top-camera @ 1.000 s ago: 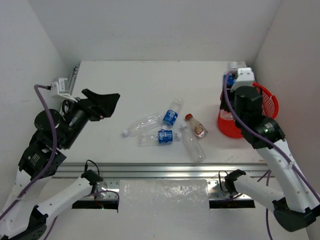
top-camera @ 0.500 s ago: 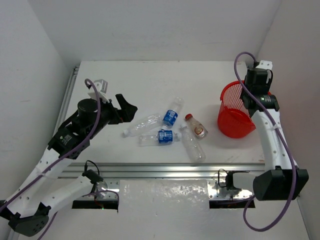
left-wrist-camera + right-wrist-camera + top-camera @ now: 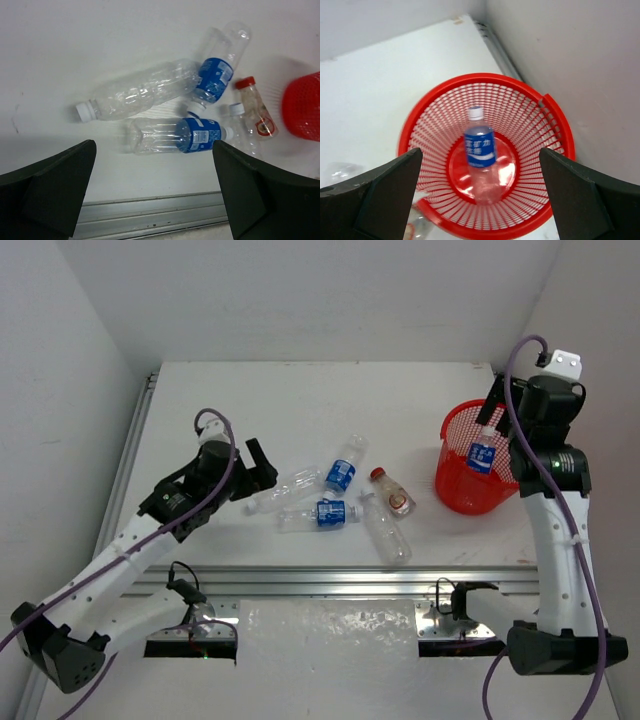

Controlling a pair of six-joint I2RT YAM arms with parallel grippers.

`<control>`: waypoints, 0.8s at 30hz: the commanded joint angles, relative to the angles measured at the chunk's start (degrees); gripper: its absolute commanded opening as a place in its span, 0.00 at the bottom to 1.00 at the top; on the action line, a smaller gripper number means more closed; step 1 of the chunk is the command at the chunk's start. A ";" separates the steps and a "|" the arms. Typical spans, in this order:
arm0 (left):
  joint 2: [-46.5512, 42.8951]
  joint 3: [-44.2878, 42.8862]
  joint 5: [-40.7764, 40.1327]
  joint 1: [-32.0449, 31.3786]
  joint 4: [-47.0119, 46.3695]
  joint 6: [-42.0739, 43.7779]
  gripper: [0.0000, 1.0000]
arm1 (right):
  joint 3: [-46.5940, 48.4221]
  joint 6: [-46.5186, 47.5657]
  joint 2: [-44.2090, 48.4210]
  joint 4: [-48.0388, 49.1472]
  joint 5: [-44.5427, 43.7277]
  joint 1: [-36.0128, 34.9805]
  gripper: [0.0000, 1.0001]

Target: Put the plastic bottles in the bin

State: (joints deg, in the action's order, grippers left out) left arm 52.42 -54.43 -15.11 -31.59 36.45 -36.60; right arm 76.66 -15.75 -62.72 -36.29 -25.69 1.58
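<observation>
The red mesh bin (image 3: 462,490) stands at the table's right. My right gripper (image 3: 480,194) hangs open right above the bin (image 3: 427,112). Inside it a blue-labelled bottle (image 3: 480,150) is blurred and free of my fingers. In the top view that bottle (image 3: 482,454) shows within the rim. Several bottles lie mid-table: an unlabelled one (image 3: 140,95), two blue-labelled ones (image 3: 216,76) (image 3: 186,135), a red-capped one (image 3: 255,107) and another clear one (image 3: 386,530). My left gripper (image 3: 155,195) is open, just left of the unlabelled bottle (image 3: 285,486), with nothing between its fingers.
A metal rail (image 3: 330,580) runs along the table's near edge. White walls close in the left, back and right, and the bin stands close to the right wall (image 3: 570,60).
My right gripper has opened and let go of the blue-labelled bottle, which is now in the bin. The left arm has swung right and down toward the pile of bottles.
</observation>
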 commanded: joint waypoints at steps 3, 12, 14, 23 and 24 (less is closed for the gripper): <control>1.97 2.05 -7.38 -0.22 1.17 -11.99 1.00 | -2.11 -5.07 5.23 0.25 14.33 -1.14 0.99; 19.28 -4.18 -9.85 -0.14 12.50 -37.30 1.00 | -10.56 -7.45 13.14 2.45 24.02 -3.08 0.99; 22.01 -5.68 -8.62 -0.40 9.81 -36.02 0.98 | -11.44 -7.46 13.94 2.89 25.42 -3.17 0.99; 22.21 -4.90 -9.24 -10.42 -5.85 -6.83 0.98 | -11.63 -3.94 14.56 2.28 21.12 -10.19 0.99; 22.37 -5.07 -9.14 -10.42 -4.64 -6.73 0.99 | -11.54 -3.94 14.29 2.28 21.04 -10.20 0.99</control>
State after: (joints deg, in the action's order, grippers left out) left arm 78.32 -59.18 -23.20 -41.01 36.69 -51.35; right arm 64.18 -20.97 -48.07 -36.05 -3.01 -7.68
